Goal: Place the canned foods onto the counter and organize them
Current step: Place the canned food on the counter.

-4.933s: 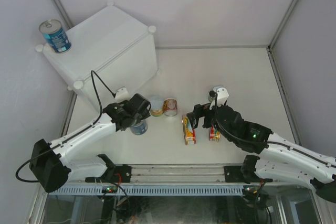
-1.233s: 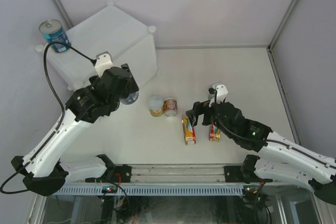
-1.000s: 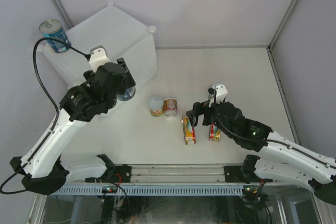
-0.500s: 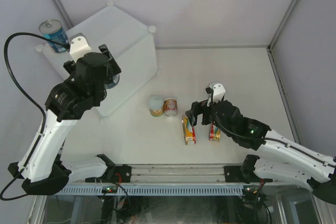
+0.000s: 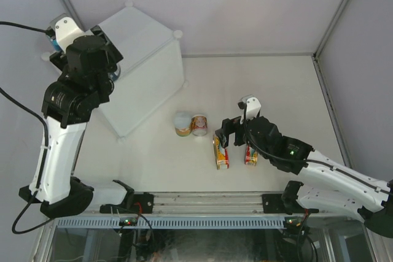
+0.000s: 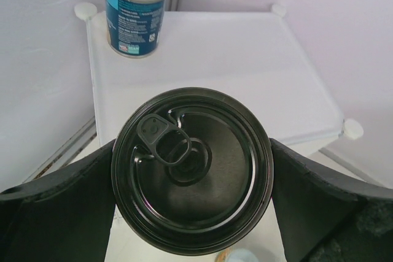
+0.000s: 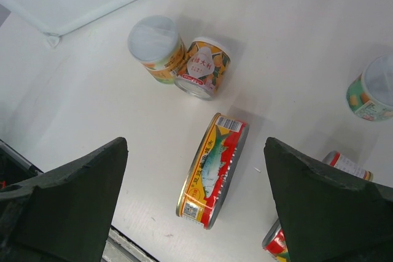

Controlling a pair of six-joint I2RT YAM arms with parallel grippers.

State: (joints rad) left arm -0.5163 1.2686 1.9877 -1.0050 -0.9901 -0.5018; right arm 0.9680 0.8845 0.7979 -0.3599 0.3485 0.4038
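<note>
Up went left gripper (image 6: pixel 191 204) over counter (image 6: pixel 245 59), clamped on can (image 6: pixel 191 164); blue can (image 6: pixel 134 9) atop, eleven o'clock; right gripper (image 7: pixel 196 207) gapes above tin (image 7: pixel 213 167).

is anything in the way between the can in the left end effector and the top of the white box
Nothing visible does. The box top beyond the held can is bare; the only other thing on it, a blue can, stands at its far left corner, apart from the held one.
</note>
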